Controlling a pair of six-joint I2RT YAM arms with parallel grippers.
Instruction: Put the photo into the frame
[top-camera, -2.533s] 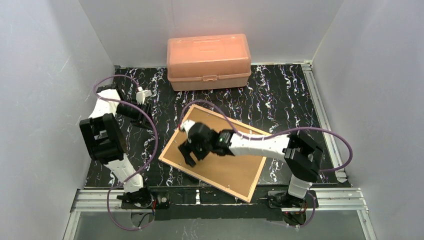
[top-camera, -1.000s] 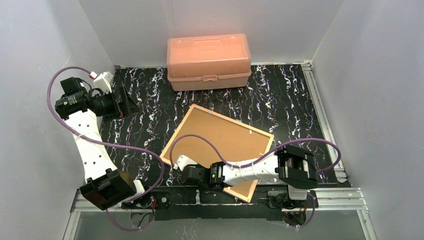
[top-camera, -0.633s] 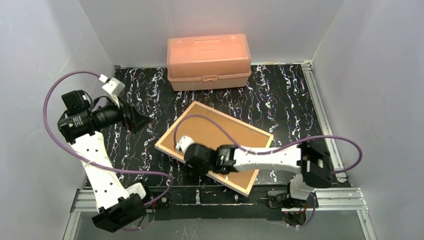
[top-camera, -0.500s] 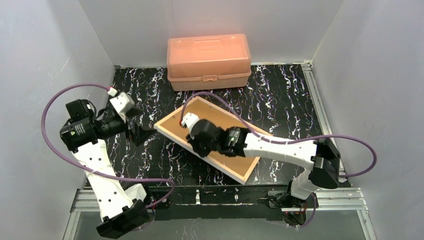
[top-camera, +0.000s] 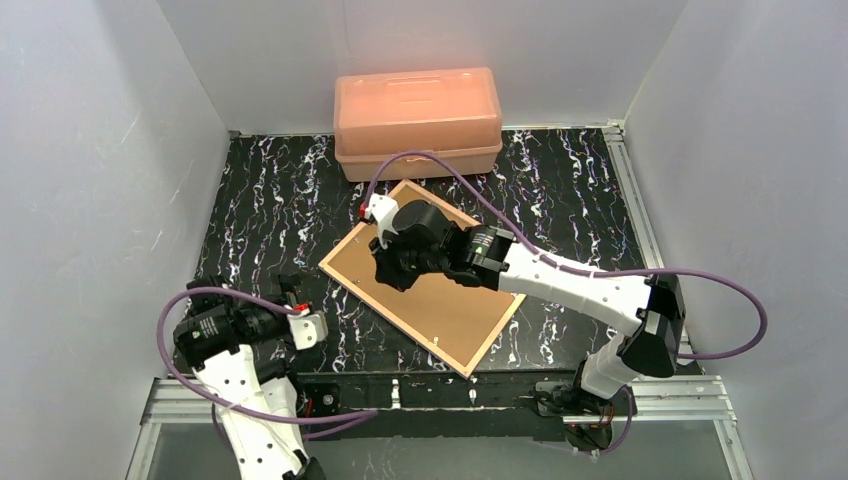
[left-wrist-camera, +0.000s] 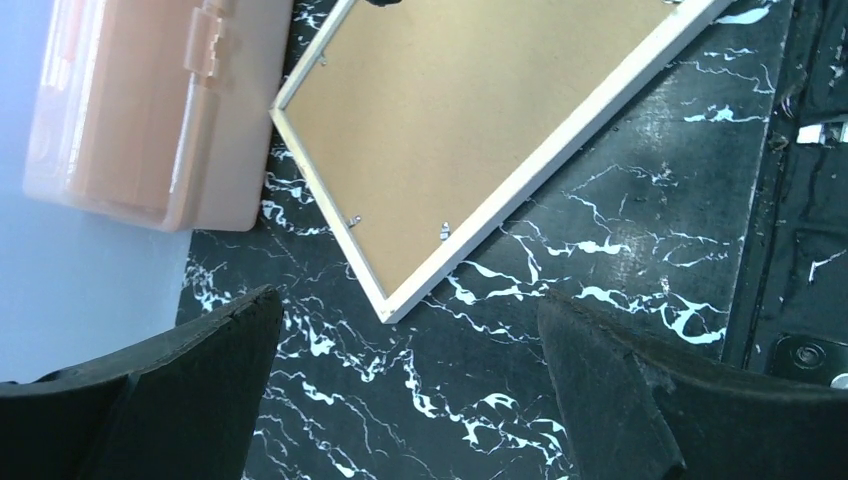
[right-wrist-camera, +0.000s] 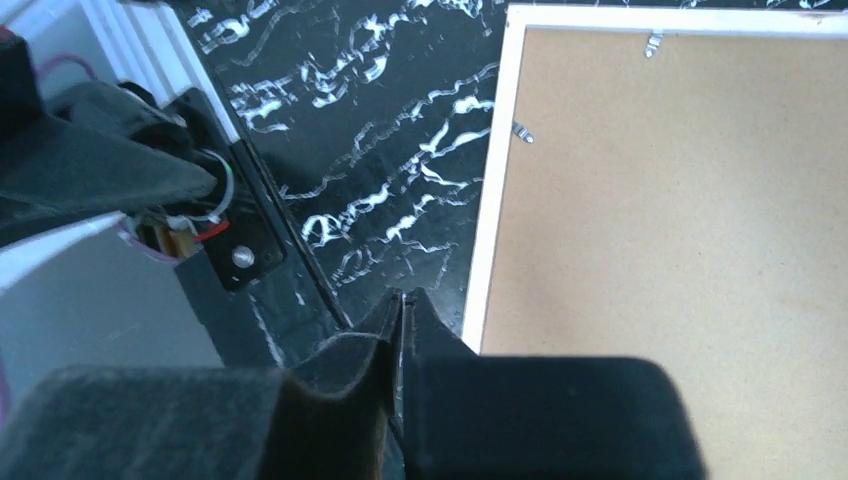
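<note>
Right wrist view: frame (right-wrist-camera: 490, 210) lies just beside the closed, empty right end effector (right-wrist-camera: 403, 298).

The frame (left-wrist-camera: 555, 153) lies flat, tan back up; set askew.

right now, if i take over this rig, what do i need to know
Left claw: open, empty, raised, left of the frame.
Right claw: shut, empty, by the frame's left edge.
Frame: face down, askew on the table, near the box; board sits inside its rails.
Photo: not in view; perhaps under the board, cannot tell.
Done: board looks seated.
Left: confirm the photo is in, check the clips, probably turn the frame over.
</note>
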